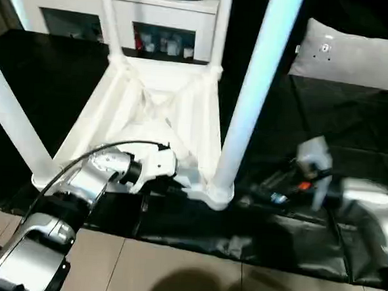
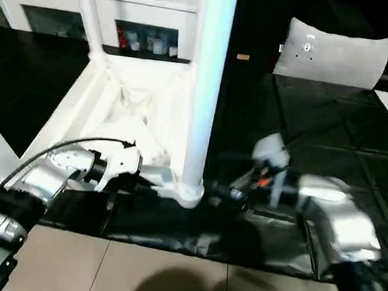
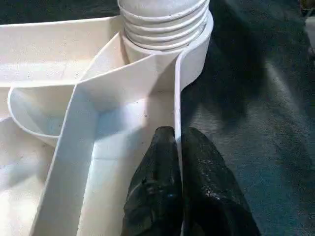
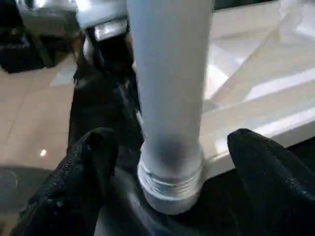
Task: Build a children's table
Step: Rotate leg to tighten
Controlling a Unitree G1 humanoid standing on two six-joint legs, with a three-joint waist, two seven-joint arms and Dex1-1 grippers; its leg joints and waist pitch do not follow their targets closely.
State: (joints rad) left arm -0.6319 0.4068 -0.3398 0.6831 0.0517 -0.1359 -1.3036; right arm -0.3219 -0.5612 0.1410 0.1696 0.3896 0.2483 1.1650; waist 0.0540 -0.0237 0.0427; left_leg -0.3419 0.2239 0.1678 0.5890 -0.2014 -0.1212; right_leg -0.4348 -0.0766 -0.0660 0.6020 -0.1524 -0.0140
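The left claw (image 3: 177,172) is pressed together on the thin outer wall of the tabletop (image 1: 153,110), one black finger (image 3: 155,191) inside the rim and the other outside it, just beside the near corner socket (image 3: 189,54). From the head views, the same claw (image 1: 158,166) is seen at the near edge of the tabletop, with a black cable looped over its silver wrist. The tabletop is lying upside down, ribbed underside up, on a black mat (image 1: 294,237) spread over a tiled floor (image 1: 173,276). A white tube leg (image 1: 253,96) is standing upright in the near corner socket, its threaded end (image 3: 165,19) seated in the socket right next to the pinched wall. The right claw (image 4: 170,162) is spread wide, one finger (image 4: 78,182) on each side of the base of this leg, and no contact with the leg can be made out. In the head views the right claw (image 1: 290,191) is seen low over the mat, just beside the same corner. Three more legs are set in the other corners of the tabletop: one (image 1: 11,118) at the near corner on the other side, and two (image 1: 109,21) at the far end. Beyond the far end of the tabletop, a white cabinet (image 1: 155,18) with glass doors is seen, and a grey cushion (image 1: 351,53) is lying on the mat, well apart from the tabletop.
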